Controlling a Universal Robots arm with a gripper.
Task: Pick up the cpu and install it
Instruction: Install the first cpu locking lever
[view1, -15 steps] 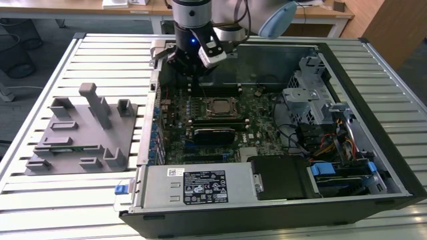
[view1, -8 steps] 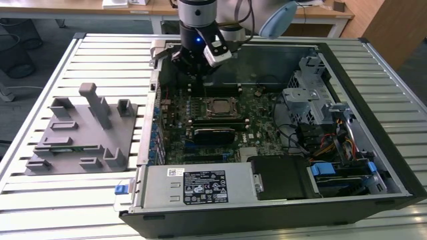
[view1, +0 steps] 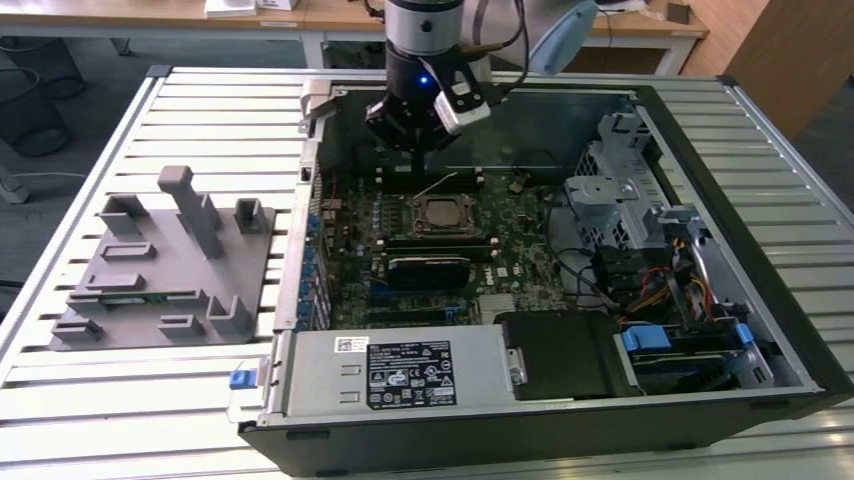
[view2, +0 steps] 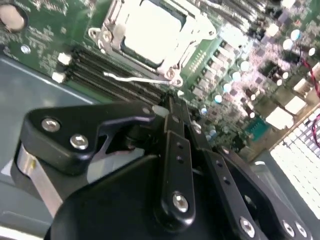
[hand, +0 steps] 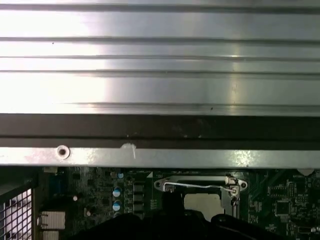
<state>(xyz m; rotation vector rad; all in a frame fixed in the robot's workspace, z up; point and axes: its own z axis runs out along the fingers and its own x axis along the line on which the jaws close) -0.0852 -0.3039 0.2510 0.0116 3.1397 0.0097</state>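
the gripper (view1: 418, 150) hangs inside the open computer case (view1: 747, 180), over the far part of the motherboard (view1: 521, 262). its fingers (view2: 172, 117) are pressed together with nothing between them. the cpu (view1: 437, 214) sits in its socket (view2: 192, 30), just nearer than the gripper, with the thin retention lever (view2: 132, 78) alongside.

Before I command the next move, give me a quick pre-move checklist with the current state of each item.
1. CPU seated in the socket on the motherboard: ok, its silver top lies inside the socket frame in the second wrist view.
2. Socket lever latched: cannot tell; the thin wire lies beside the frame.
3. Claw clear of the CPU: ok, it hangs above the board, behind the socket in the exterior view.
4. Claw holding nothing: ok.
5. Case wall clearance near the arm: cannot tell.
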